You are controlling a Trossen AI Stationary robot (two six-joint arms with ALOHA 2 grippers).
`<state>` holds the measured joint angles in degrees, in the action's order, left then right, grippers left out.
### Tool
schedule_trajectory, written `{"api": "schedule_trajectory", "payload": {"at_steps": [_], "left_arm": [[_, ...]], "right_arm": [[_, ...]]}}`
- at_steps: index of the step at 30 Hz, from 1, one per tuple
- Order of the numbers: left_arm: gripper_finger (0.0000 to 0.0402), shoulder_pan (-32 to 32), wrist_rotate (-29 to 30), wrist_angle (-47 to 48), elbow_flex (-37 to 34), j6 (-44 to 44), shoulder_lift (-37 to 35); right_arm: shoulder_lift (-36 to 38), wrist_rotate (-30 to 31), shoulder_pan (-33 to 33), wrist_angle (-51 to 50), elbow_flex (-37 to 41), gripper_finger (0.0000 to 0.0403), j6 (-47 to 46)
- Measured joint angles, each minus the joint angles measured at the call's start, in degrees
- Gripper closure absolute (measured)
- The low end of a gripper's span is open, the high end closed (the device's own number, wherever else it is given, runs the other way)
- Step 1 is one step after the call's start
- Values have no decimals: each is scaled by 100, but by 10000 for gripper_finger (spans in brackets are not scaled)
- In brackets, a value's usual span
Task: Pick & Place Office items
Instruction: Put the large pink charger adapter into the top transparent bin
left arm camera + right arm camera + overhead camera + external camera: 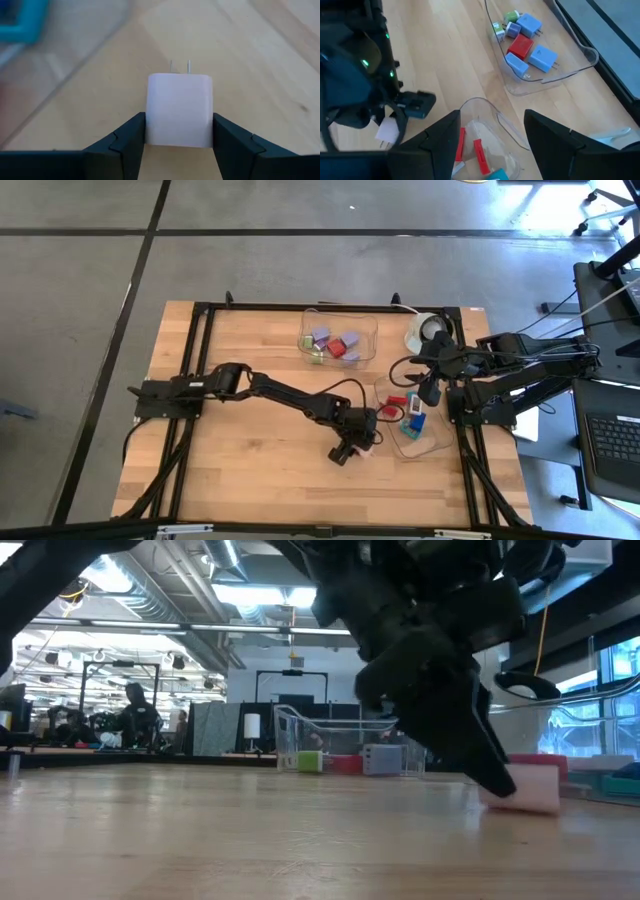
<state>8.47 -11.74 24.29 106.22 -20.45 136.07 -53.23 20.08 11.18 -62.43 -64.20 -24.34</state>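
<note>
Left wrist view, left gripper reaching low across the wooden surface, jaws pinching a white plug charger beside the near tub, right gripper poised above that tub, jaws spread.

A wooden tabletop carries two clear plastic tubs: one at the far middle, another nearer, toward the right. A round white-and-black object sits just right of the far tub.

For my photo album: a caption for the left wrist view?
Left claw grips a white plug-in charger above the wooden table.
</note>
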Motion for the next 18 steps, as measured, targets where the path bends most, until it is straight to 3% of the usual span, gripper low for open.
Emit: {"api": "schedule_trajectory", "payload": {"at_steps": [18], "left_arm": [[211, 170, 2930, 270, 4, 2556, -2034]], "right_arm": [[7, 0, 0, 0, -3, 182, 106]]}}
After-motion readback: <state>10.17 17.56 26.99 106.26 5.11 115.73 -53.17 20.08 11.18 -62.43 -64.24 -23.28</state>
